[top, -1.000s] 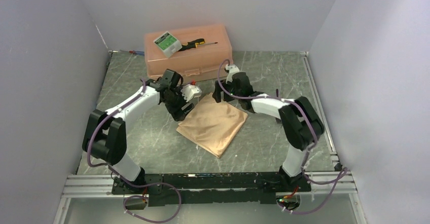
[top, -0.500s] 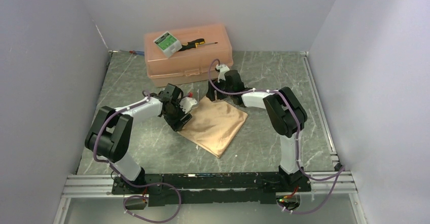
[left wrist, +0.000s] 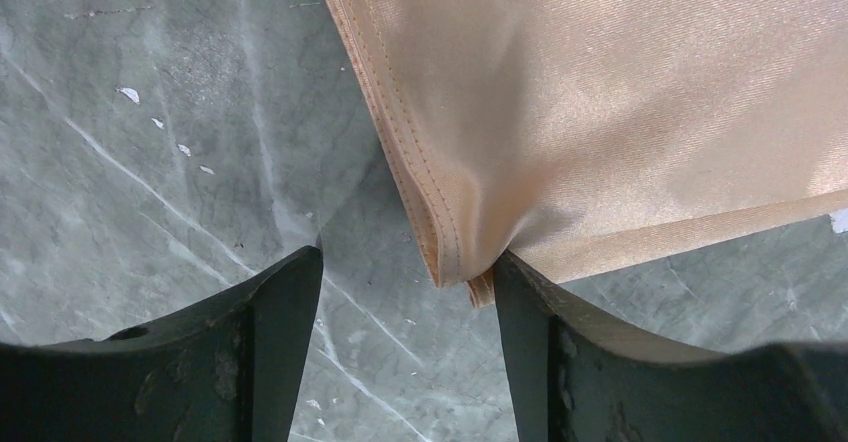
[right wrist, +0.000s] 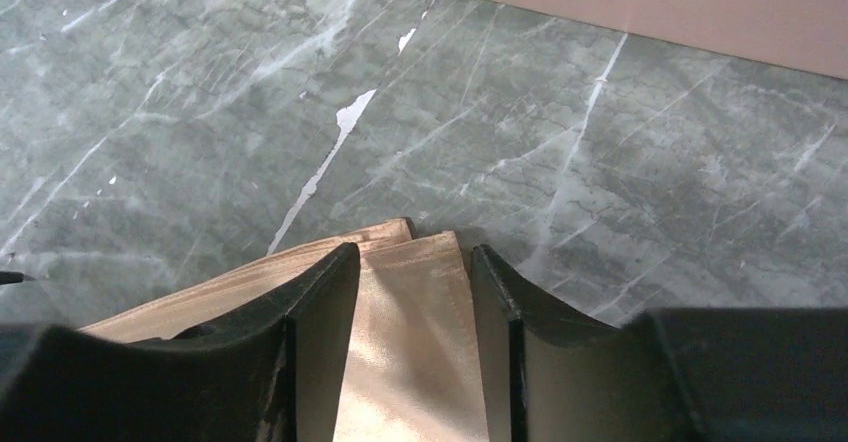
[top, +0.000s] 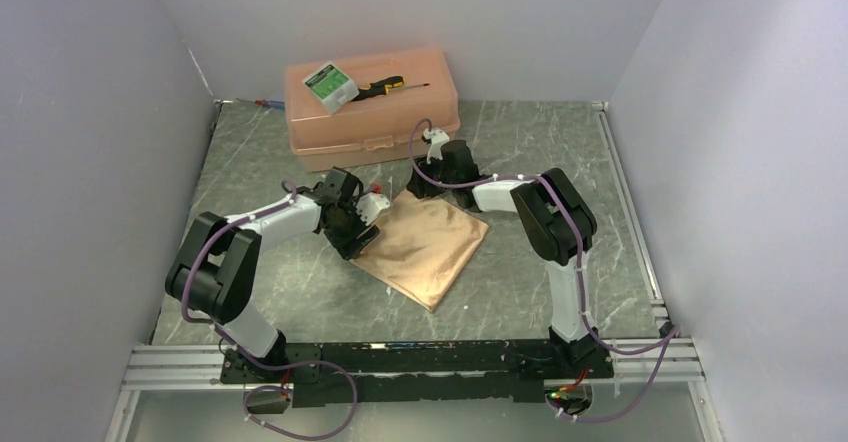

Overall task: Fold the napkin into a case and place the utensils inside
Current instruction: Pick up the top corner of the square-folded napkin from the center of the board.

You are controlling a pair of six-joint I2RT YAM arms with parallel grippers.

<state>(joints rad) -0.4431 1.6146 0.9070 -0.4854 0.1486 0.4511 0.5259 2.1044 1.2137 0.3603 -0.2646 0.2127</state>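
**Both claws down at napkin corners, neither pinching yet**

The napkin [top: 420, 250] lies flat in the middle of the table [top: 520, 142]. It's folded to a rough square, turned diamond-wise, near the peach plastic box [top: 370, 112] at the back.

The L gripper [left wrist: 405, 272] is down at the cloth's left corner w/ jaws spread wide. The stitched corner sits in the gap, touching one finger [left wrist: 540, 342]. The other finger [left wrist: 275, 332] is apart from it, over bare tabletop.

The R gripper [right wrist: 412, 262] is at the far corner, the one nearest the box. Its jaws are part-spread, w/ the corner lying flat between them.

On the box lid: a screwdriver [top: 385, 86] & a small green-and-white pack [top: 330, 84], side by side.
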